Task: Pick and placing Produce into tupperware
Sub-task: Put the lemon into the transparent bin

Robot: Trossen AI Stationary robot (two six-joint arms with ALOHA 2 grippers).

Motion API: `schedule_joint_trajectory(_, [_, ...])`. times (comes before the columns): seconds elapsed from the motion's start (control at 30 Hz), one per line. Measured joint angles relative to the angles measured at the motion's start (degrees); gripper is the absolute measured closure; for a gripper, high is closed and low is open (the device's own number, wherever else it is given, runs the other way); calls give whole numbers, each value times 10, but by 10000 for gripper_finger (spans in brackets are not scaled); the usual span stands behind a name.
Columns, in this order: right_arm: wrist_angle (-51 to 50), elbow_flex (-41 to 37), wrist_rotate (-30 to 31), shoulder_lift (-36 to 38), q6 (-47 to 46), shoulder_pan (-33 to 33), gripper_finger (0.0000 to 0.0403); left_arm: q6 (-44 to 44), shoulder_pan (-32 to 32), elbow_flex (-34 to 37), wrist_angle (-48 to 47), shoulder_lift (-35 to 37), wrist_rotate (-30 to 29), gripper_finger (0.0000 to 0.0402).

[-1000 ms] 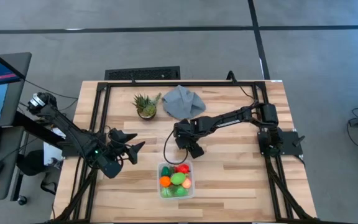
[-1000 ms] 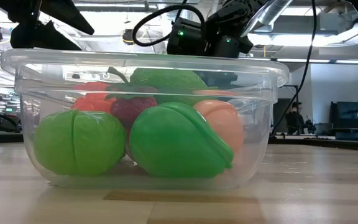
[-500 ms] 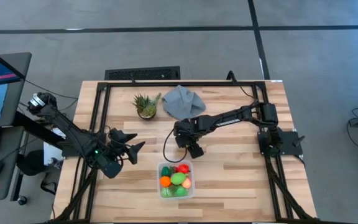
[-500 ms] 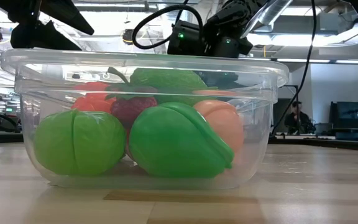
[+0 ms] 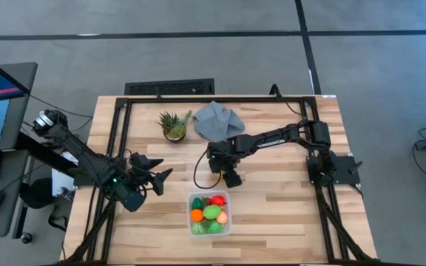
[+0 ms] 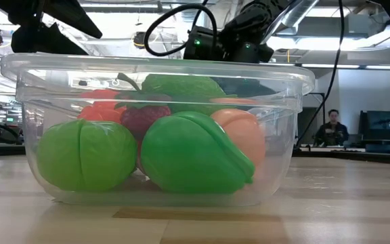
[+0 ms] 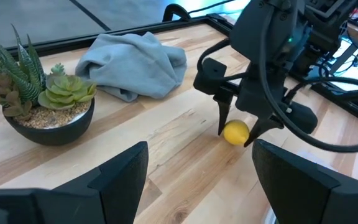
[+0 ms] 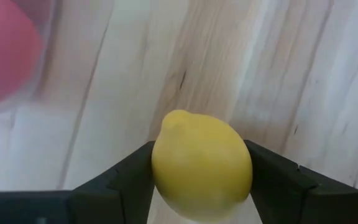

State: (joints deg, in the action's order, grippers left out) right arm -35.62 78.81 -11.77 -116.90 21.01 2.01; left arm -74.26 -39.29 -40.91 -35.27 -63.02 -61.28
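Right gripper (image 5: 231,177) moved slightly back from tupperware (image 5: 210,213), jaws open around yellow lemon (image 7: 235,133), long axis roughly across the jaws, left gripper (image 5: 156,179) waiting, jaws apart

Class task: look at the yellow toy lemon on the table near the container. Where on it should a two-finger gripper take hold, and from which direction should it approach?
Grip the lemon across its rounded middle, coming down from above. It lies on the bare table, so the top is free. The right gripper already has its jaws on either side of that middle.
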Motion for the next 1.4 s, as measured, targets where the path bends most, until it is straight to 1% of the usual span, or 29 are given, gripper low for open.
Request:
schedule_joint_trajectory(0.1, [0, 0, -17, 0, -14, 6, 153, 0, 0, 0, 0, 0, 0, 123])
schedule_joint_trajectory(0.33, [4, 1, -41, 0, -31, 15, 169, 0, 0, 0, 0, 0, 11, 123])
schedule_joint_trajectory(0.5, [7, 1, -53, 0, -43, 15, 157, 0, 0, 0, 0, 0, 12, 123])
schedule_joint_trajectory(0.6, [10, 1, -74, 0, -57, 20, 156, 0, 0, 0, 0, 0, 12, 123])
schedule_joint_trajectory(0.83, [15, 1, -123, 4, -82, 39, 169, 0, 0, 0, 0, 0, 12, 123])
schedule_joint_trajectory(1.03, [25, 0, -132, 20, -92, 49, 157, 0, 0, 0, 0, 0, 12, 123])
schedule_joint_trajectory(1.1, [39, 2, -136, 25, -92, 52, 159, 0, 0, 0, 0, 0, 12, 123])
schedule_joint_trajectory(1.27, [37, 1, -140, 42, -95, 58, 169, 0, 0, 0, 1, 0, 15, 123])
schedule_joint_trajectory(1.4, [46, 2, -154, 64, -104, 64, 161, 0, 0, 0, 2, 0, 16, 123])
